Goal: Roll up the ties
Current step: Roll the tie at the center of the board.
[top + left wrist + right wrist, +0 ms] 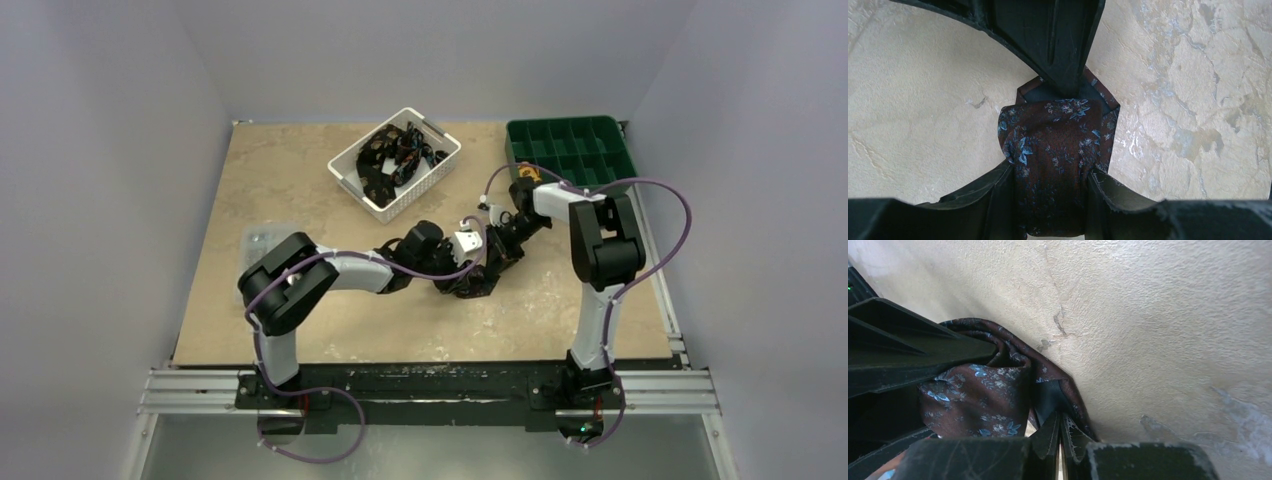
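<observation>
Tie (1058, 150): bunched into a fat roll at mid-desk, at the meeting point of both arms. Clamped across its width by the left end effector (1048, 192), jaws about half open and held there by the cloth, one finger on each flank of the roll. Runs lengthwise straight out from that grip, away from the left wrist: roll first, then a short flat tail ending in the pointed tip, flat on the desk (923, 125).

Meets the right end effector (1059, 432) at that tip, nose to nose with the left from the far side. Jaws there fully closed, tips set on the dark lining of the point; pinching it or only pressing it down, hard to tell.

In the top view, left reaching in from the left, right from the upper right, roll between them. Neither arm nearer in any useful sense, both touching: bulk with the left, loose end with the right.

Key line for the coming move: last flat stretch beyond the roll, toward the right end effector. Probably to be finished by turning the roll outward over the point, or by folding the point back onto it. Risk of a slack roll on any early release by the left.

Other ties (395, 158) in the basket (425, 185), well apart toward the far side of the desk.
</observation>
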### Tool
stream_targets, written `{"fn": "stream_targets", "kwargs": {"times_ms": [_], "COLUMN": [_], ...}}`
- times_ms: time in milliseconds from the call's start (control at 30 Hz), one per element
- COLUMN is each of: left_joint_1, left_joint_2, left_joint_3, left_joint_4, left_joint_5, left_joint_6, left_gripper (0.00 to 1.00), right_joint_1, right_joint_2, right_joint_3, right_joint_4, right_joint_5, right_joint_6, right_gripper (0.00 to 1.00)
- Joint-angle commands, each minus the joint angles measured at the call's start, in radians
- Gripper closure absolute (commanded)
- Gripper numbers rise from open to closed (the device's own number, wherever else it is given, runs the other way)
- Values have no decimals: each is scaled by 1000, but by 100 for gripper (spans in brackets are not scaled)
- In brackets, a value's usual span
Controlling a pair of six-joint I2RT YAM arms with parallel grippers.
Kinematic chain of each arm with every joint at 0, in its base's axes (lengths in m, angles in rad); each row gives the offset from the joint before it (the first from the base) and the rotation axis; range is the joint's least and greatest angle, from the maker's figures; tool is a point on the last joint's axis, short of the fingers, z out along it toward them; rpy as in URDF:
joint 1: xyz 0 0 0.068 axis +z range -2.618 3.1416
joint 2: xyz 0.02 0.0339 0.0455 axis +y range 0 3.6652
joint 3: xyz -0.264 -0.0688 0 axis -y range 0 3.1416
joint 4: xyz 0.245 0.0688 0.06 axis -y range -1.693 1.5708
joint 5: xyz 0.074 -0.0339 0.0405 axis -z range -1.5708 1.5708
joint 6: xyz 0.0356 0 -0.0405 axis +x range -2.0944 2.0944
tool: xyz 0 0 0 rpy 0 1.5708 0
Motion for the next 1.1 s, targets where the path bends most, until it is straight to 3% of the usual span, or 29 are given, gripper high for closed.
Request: {"fn": "stream_targets", "kwargs": {"times_ms": [0,333,467,633,800,1067], "left_joint_1": [13,11,7,5,0,-4], "left_joint_2": [-50,-98,-81,-30,23,51], "left_joint_3": [-65,-70,-39,52,98,114], "left_joint_4": [45,127,-3,-293,-458,-463], "left_joint_5": [10,97,116,70,39,12], "left_joint_6": [33,245,339,404,418,417], "left_gripper": [98,95,95,95,94,87], "right_joint_1": [7,14,14,14,9,-6], "right_joint_2": [42,82,87,90,14,-79], "right_joint_3": [-17,-8,-2,27,48,36], "right_joint_4": [45,59,69,58,26,-28], "right_joint_5": [124,180,182,134,-10,-225], "right_joint_6": [31,32,36,28,-1,15], "right_gripper": [99,100,100,99,89,61]}}
